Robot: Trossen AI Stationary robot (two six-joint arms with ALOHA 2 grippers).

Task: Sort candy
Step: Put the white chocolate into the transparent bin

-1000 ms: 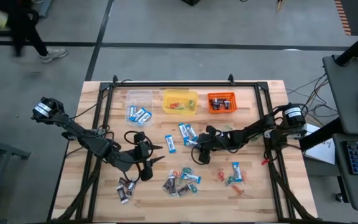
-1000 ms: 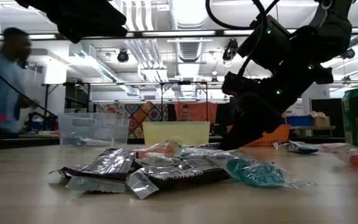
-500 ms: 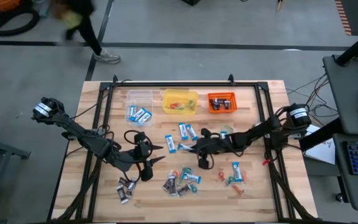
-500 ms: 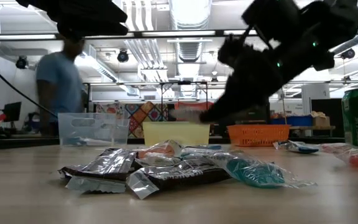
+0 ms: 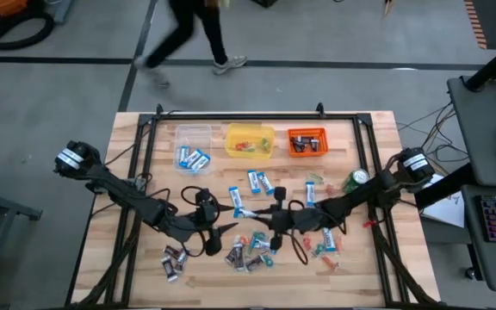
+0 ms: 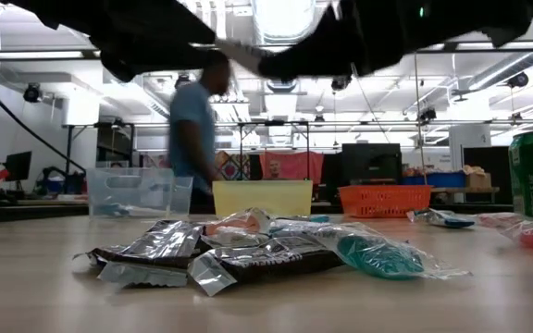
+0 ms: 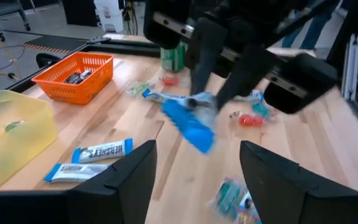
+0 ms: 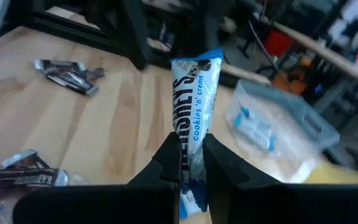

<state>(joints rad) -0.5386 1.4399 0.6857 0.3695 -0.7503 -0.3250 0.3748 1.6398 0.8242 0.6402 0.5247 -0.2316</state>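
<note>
Candy lies scattered on the wooden table (image 5: 368, 258): blue-and-white bars (image 5: 258, 182), dark brown ones (image 5: 243, 255) and small red and green ones (image 5: 321, 247). My right gripper (image 5: 263, 216) hangs over the table's middle, shut on a blue-and-white candy bar (image 8: 193, 93), which also shows in the left wrist view (image 7: 188, 123). My left gripper (image 5: 220, 238) stands open just to its left, facing it, with nothing between its fingers (image 7: 124, 180). My right gripper pinches the blue-and-white bar near one end (image 8: 189, 157) between its two fingers. Most of the bar sticks out past the fingertips, along the fingers. The bar is lifted clear of the table and slants slightly up from the fingers (image 7: 199, 93).
At the far edge stand a clear tub (image 5: 193, 138) with blue-and-white bars, a yellow tub (image 5: 249, 139) and an orange tub (image 5: 306, 142). A green can (image 5: 356, 180) stands at the right. A person (image 5: 188, 34) walks past beyond the table.
My right gripper has risen from the table, turned about its wrist and swung toward the near left, carrying the blue-and-white bar clear of the table. My left gripper has shifted a little toward it. The person has walked from left to right behind the table.
</note>
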